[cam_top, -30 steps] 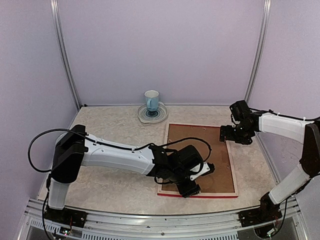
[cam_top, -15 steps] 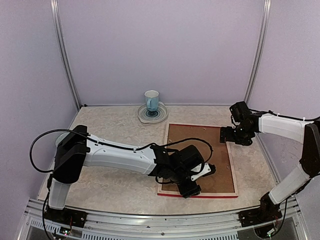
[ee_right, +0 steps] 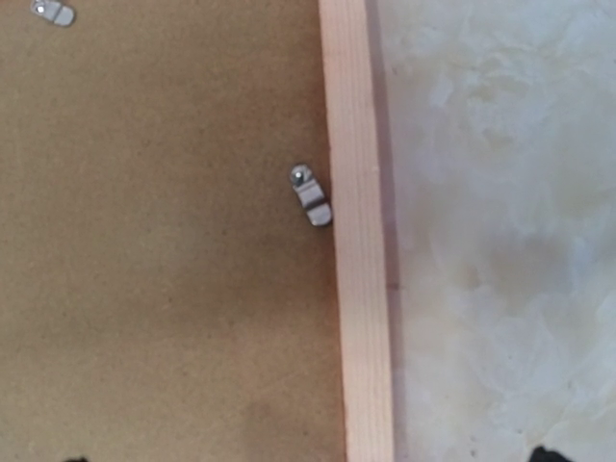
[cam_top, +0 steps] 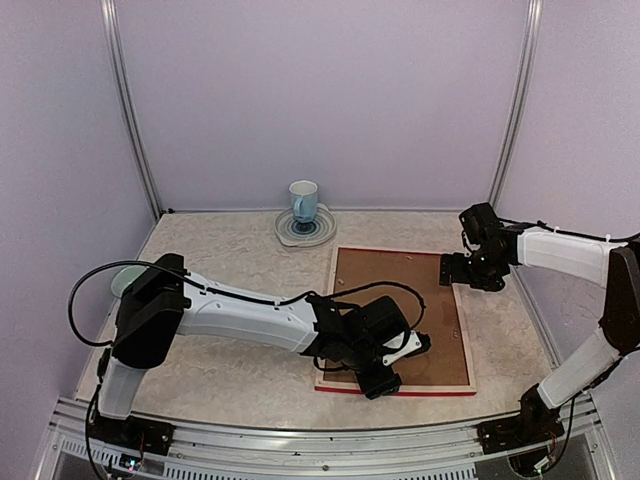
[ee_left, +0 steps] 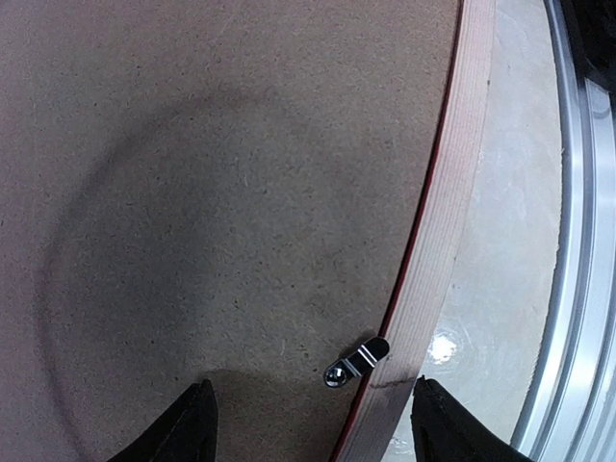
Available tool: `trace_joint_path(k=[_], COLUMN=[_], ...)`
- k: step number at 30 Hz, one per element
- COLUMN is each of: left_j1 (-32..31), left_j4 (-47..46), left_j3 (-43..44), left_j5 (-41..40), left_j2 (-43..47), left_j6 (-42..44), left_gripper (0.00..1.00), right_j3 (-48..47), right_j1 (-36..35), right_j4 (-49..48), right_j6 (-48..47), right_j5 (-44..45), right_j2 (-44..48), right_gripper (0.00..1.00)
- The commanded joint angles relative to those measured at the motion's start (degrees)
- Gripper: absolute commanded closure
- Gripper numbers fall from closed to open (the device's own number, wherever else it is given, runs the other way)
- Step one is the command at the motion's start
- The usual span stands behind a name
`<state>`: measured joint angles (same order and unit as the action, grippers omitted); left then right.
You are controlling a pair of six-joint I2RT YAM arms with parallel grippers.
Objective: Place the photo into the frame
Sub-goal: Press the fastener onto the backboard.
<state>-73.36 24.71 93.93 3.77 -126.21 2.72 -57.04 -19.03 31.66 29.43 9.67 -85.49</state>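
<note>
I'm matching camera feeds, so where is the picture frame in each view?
Top external: frame lies face down, right of centre.
Left wrist: its pale wood rim slants down the right side.
Right wrist: its rim runs vertically, just right of centre.
Shared landmark: brown backing board inside it.

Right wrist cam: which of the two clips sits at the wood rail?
The mid-picture clip, its end at the pale frame rail. The other clip lies top-left on the brown board, apart from that rail.
</note>
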Motion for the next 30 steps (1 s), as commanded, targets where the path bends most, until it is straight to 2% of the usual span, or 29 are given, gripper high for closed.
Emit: trace_joint_path(k=[1,30], left_j1=[-0.03,0.71], left_j4=[-1.55,-5.41], left_j3=[1.30,0.74], left_j5=[-0.40,-3.51], left_j2=[-1.63,-2.49], left_j6=[-1.08,-4.25], left_gripper=[0.31,0.31], right_j3=[0.85,1.67], right_j1=[-0.49,-0.49], right_j4=[-0.01,-0.59], right_j6=[0.01,0.19], right_j5=[0.08,-0.25], right_j2=[0.86,1.06], right_gripper=[0.01,0.01])
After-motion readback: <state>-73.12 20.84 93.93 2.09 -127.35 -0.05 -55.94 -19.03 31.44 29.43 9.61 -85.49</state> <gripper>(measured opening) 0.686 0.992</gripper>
